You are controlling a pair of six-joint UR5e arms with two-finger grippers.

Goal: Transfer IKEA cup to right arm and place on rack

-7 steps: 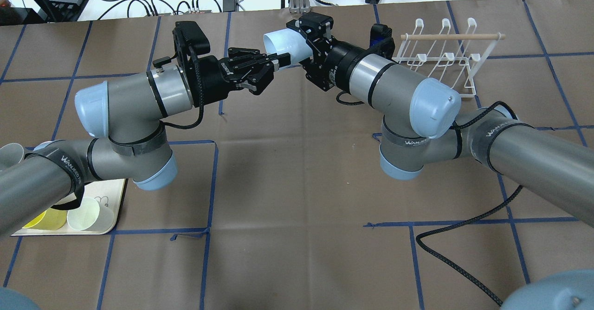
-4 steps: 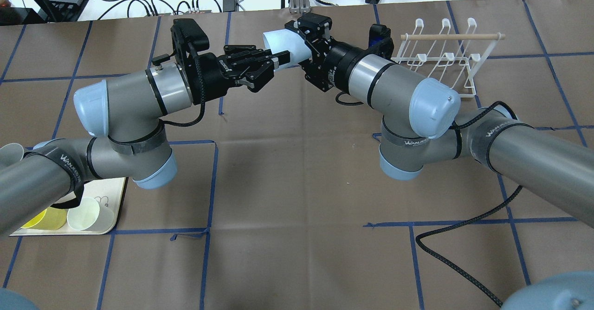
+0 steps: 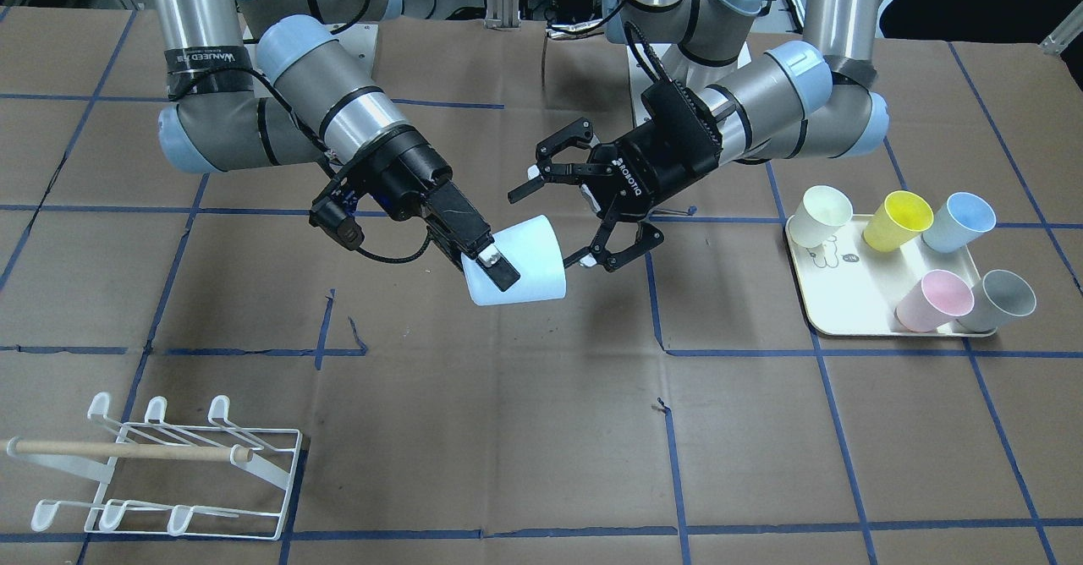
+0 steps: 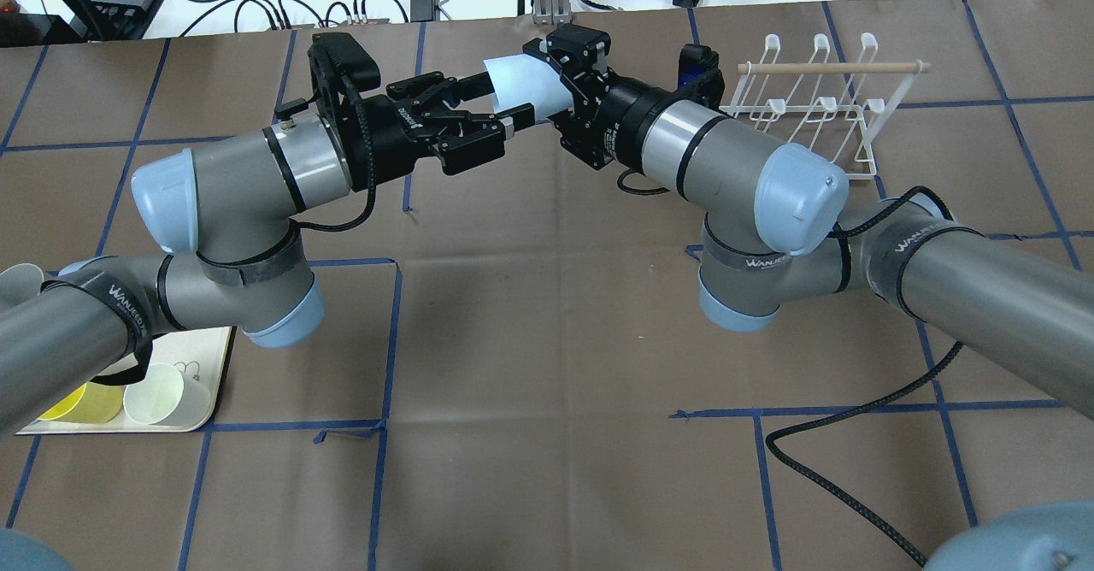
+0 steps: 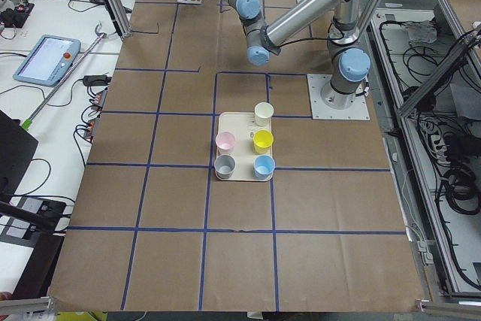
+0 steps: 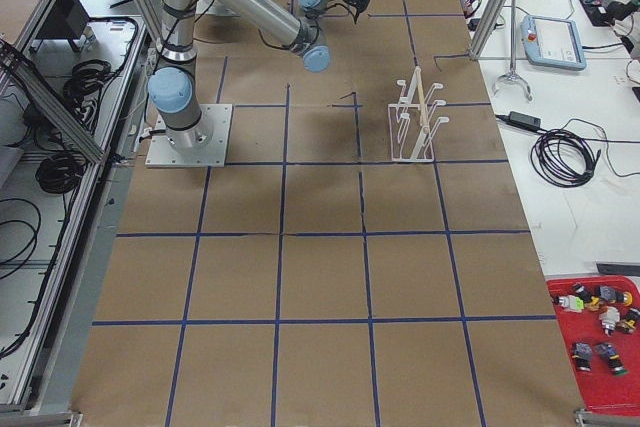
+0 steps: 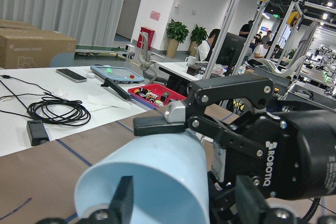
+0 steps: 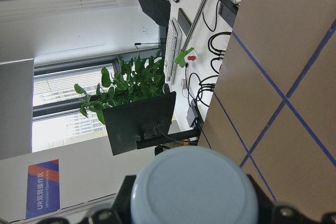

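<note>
The pale blue IKEA cup [image 3: 533, 252] hangs on its side above the table's middle. My right gripper [image 3: 506, 271] is shut on it, one finger [image 3: 495, 267] lying along its side. My left gripper [image 3: 541, 228] is open, its fingers spread wide around the cup's other end without closing on it. In the overhead view the cup [image 4: 517, 82] lies between the left gripper [image 4: 506, 99] and the right gripper [image 4: 560, 75]. Both wrist views show the cup close up, in the left one [image 7: 152, 182] and in the right one [image 8: 194, 187]. The white wire rack [image 4: 812, 101] stands at the far right.
A cream tray [image 3: 846, 311] holding several coloured cups sits on my left side, also in the exterior left view [image 5: 240, 148]. The rack also shows in the front view [image 3: 169, 472] and the exterior right view [image 6: 415, 117]. A black cable [image 4: 838, 485] lies near my right arm.
My left gripper's fingers have spread wider and its wrist has drawn back a little to the left. The cup stays in my right gripper, almost unmoved.
</note>
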